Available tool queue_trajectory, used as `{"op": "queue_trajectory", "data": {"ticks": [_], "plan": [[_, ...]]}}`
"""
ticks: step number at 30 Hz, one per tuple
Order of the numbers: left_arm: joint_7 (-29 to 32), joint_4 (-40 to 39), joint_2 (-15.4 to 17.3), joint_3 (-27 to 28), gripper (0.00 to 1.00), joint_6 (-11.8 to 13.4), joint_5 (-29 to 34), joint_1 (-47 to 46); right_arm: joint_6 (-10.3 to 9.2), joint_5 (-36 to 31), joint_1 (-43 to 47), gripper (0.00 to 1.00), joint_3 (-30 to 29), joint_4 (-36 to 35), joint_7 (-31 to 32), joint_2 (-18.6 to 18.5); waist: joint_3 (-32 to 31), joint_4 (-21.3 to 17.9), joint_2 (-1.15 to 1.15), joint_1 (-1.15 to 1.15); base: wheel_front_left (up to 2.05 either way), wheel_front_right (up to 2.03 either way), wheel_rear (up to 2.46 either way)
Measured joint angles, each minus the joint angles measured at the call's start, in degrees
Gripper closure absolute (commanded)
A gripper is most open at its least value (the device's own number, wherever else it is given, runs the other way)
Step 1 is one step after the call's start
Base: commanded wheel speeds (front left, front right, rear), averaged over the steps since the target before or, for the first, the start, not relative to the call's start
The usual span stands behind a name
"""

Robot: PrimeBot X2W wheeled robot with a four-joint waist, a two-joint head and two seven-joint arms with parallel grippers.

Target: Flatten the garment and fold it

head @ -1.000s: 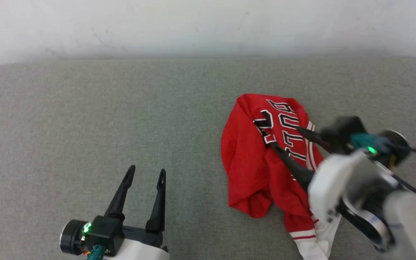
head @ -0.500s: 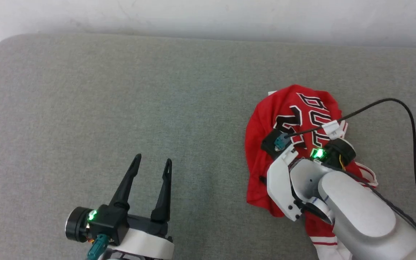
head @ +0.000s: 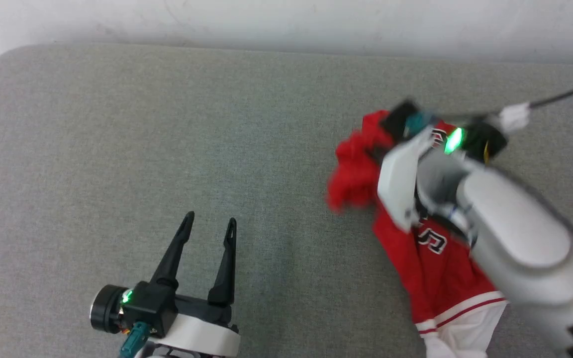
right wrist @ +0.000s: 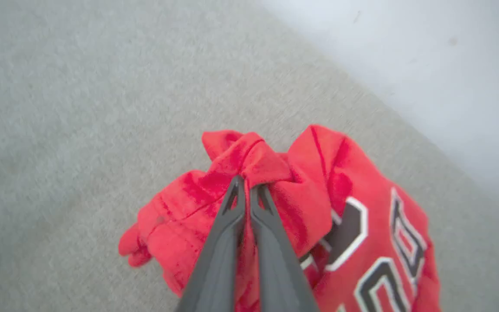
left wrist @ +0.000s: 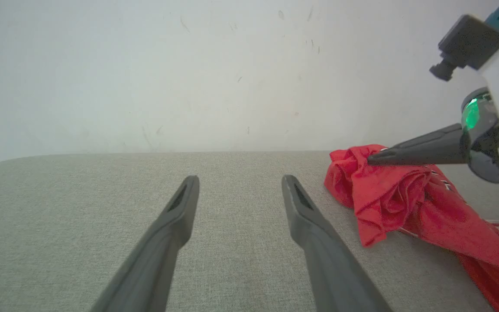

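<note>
We're flattening: our right gripper (right wrist: 247,186) clamps a bunched fold of the red T-shirt (right wrist: 325,167) at its fingertips, seemingly raised, the rest trailing beneath its wrist. Next, the wide-spread left gripper (head: 210,218) must catch another edge.

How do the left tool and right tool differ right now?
The left tool is open, fingers spread; the right tool is shut on a bunched fold of the crumpled red T-shirt with black-and-white lettering. The left tool sits over the grey fabric surface, apart from the shirt; the right tool is at it. Both have two long dark tapered fingers.
</note>
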Motion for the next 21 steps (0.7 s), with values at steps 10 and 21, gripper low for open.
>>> {"op": "queue_trajectory", "data": {"ticks": [10,21], "plan": [[0.0,0.2,-0.3,-2.1,0.00,-0.5,-0.1,-2.9,0.00,-8.9,-20.9,1.00,-8.7,3.6,-6.0,1.7,3.6,2.3,0.00,0.01,0.00,0.00,0.00],[0.0,1.8,-0.4,-6.6,0.00,-0.9,-2.6,-7.5,0.00,-17.7,-27.1,0.60,-12.5,22.2,-8.4,6.1,9.0,8.7,0.00,0.01,0.00,0.00,0.00]]}}
